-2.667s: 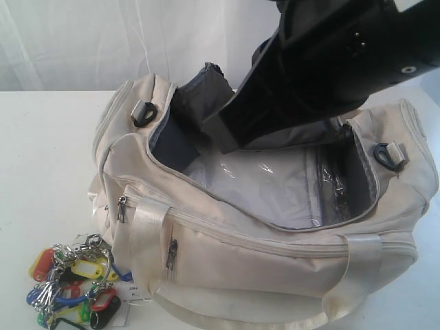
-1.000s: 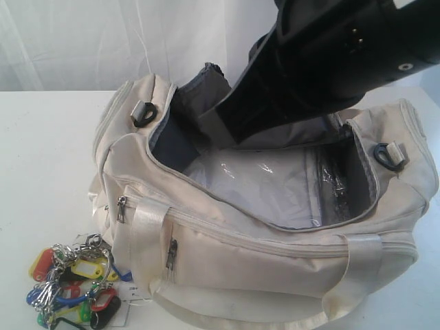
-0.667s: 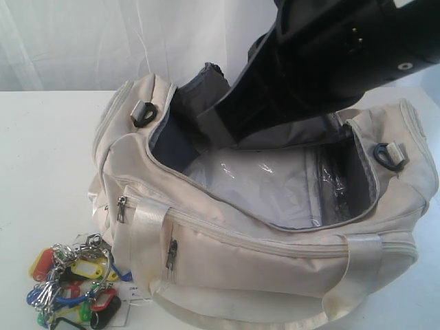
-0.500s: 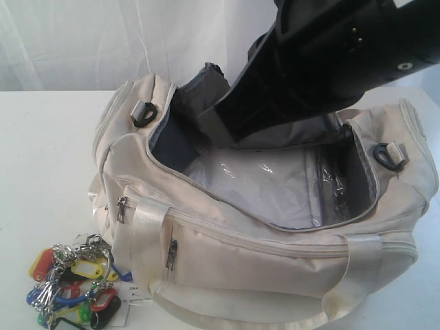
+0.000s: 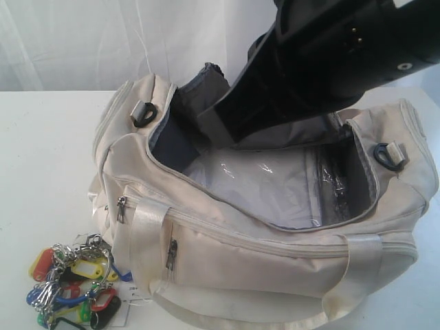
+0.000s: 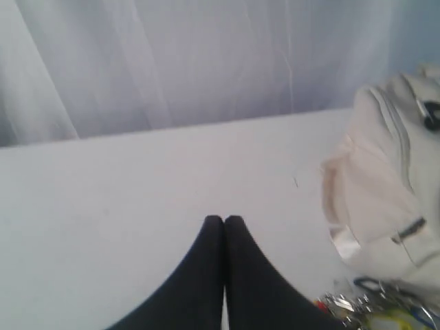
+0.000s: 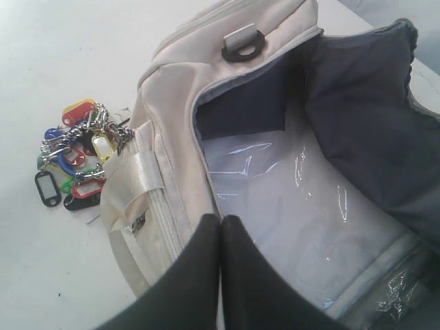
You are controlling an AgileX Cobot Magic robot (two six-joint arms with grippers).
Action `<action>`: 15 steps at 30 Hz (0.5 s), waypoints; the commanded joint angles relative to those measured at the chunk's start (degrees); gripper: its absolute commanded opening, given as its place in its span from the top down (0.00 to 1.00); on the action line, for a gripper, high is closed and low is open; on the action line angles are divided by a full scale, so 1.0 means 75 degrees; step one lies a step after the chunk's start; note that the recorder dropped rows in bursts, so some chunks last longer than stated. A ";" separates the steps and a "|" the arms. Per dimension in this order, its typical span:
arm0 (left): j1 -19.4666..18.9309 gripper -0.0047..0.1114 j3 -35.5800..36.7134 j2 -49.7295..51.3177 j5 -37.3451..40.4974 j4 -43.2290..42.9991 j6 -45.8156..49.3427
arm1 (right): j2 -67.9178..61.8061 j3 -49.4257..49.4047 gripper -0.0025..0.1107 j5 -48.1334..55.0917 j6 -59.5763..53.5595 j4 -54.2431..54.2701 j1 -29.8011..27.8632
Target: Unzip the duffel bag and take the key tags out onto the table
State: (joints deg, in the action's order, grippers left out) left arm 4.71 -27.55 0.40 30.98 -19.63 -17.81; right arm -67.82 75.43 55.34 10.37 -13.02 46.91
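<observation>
open duffel bag (image 5: 261, 254), key tags (image 5: 72, 287) on table (image 5: 41, 172)

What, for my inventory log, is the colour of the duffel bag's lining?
Dark grey; the lining shows best in the right wrist view.

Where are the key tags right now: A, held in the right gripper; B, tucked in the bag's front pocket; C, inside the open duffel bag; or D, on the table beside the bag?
D: the key tags lie in a bunch on the table beside the duffel bag, with none visible in its open compartment, and the right gripper is shut on nothing.
</observation>
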 commanded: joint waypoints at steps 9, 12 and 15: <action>-0.0025 0.96 0.2534 -0.0053 -0.1145 0.1480 -0.0026 | 0.0046 -0.0030 0.98 -0.0077 0.0037 -0.0016 -0.0016; -0.0025 0.96 0.3188 -0.0053 -0.2283 0.2240 -0.0026 | 0.0046 -0.0030 0.98 -0.0077 0.0037 -0.0016 -0.0016; -0.0025 0.96 0.3673 -0.0053 -0.3078 0.2761 -0.0026 | 0.0046 -0.0030 0.98 -0.0077 0.0037 -0.0016 -0.0016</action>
State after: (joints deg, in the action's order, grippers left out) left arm 4.71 -2.76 0.29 13.71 -2.72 -17.81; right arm -67.82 75.43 55.25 10.37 -13.02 46.91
